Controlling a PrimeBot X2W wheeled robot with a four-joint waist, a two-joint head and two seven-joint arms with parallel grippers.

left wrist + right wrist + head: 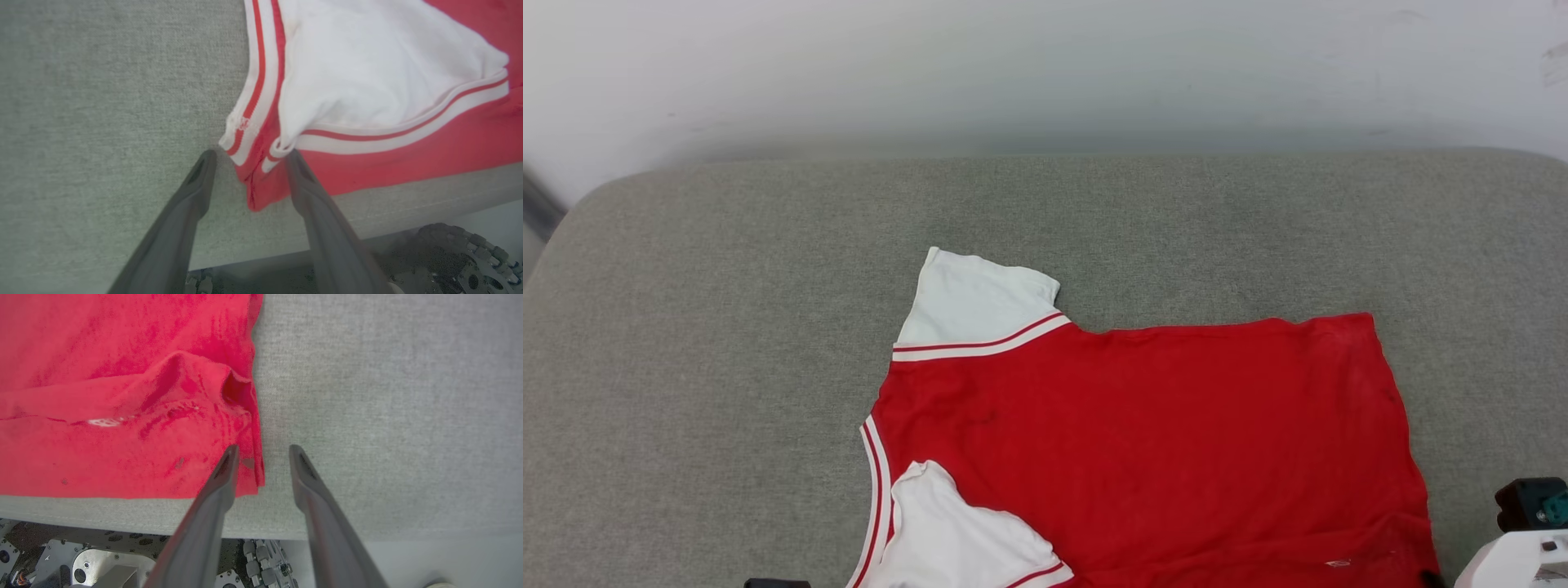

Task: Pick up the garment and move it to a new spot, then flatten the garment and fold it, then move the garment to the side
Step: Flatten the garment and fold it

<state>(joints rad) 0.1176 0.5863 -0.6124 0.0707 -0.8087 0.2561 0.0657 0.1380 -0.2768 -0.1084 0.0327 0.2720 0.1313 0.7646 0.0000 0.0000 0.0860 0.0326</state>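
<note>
Along the near edge of the grey fabric-covered bench [727, 327], a little toward its right end, the red short-sleeved jersey T-shirt [1143, 433] lies spread with its plain red back up. Its striped red-and-white collar trim [876, 490] faces the bench's left end and its hem faces the right end. One white sleeve [976, 298] lies flat, pointing at the far edge. The other white sleeve [947, 531] is folded inward onto the red body beside the near edge. The red cloth is mostly smooth, with a ridge of wrinkles [179, 388] near the near-right hem corner.

The left gripper [250, 155] stands at the collar-side corner with its dark fingers [192, 192] released and spread wide. The striped corner of the shirt lies between them, unclamped, and one tip touches the trim.

The right gripper [264, 448] is at the hem corner, its fingers [220, 477] also parted, more narrowly. One tip is over the red hem edge, the other over bare bench, and nothing is clenched between them.

Below the near edge, the robot's perforated metal base [94, 563] shows.
</note>
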